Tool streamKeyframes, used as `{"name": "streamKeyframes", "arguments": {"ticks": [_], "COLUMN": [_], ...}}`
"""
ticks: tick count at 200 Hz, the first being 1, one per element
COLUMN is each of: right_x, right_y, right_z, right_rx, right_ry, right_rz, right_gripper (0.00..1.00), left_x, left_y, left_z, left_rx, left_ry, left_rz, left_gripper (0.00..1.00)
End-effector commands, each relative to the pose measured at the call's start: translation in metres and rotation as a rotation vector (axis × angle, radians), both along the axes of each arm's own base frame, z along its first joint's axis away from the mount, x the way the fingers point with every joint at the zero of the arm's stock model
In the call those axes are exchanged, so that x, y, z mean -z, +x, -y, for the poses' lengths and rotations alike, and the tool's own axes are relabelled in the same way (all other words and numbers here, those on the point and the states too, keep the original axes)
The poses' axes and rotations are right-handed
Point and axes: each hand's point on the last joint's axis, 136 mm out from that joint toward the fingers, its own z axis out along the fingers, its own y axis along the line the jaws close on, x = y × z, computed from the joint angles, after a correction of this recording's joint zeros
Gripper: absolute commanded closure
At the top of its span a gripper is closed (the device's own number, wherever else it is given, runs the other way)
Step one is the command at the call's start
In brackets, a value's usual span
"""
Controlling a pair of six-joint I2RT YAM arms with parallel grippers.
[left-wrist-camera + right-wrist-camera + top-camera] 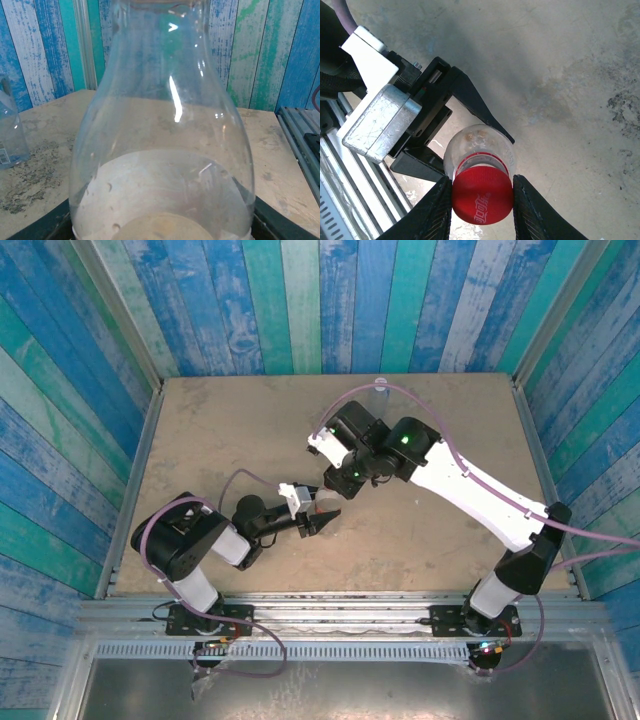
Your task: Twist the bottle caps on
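A clear bottle [479, 142] stands upright in the middle of the table, held low on its body by my left gripper [316, 519], whose black fingers [470, 97] sit on either side of it. In the left wrist view the bottle [165, 125] is very close between the jaws of my left gripper [161, 227]. A bright red bottle cap [482, 200] sits on the bottle's neck. My right gripper [482, 201] is shut on the cap from above, one finger pressed against each side. From the top view the right gripper [334, 492] hangs just over the left one.
A second clear bottle [379, 390] stands near the table's far edge, and it is at the left [7, 130] in the left wrist view. Blue-green plank walls [320, 300] enclose the table. A metal rail [340, 612] runs along the near edge.
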Motion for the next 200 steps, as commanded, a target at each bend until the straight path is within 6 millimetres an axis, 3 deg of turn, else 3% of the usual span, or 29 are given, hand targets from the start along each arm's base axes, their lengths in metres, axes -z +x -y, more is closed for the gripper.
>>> {"name": "streamKeyframes", "arguments": {"ticks": [1,110,200], "right_x": [0.000,0.002,0.016], "right_y": [0.000,0.003,0.002], "right_z": [-0.002,-0.008,0.001], "right_rx": [-0.007,-0.018,0.014], "right_ry": [-0.021,-0.060,-0.257], "right_rz": [0.007,-0.010,-0.051], "right_gripper": [0.66,0.68,0.69], "left_x": [0.026,0.031,0.034], "left_y": [-0.003,-0.003,-0.003], "left_z": [0.003,0.004,0.006], "left_rx": [0.020,0.027,0.037], "left_ry": [0.063,0.080,0.090], "left_rz": [-0.069,-0.071,-0.073], "left_gripper": [0.38,0.37,0.37]}}
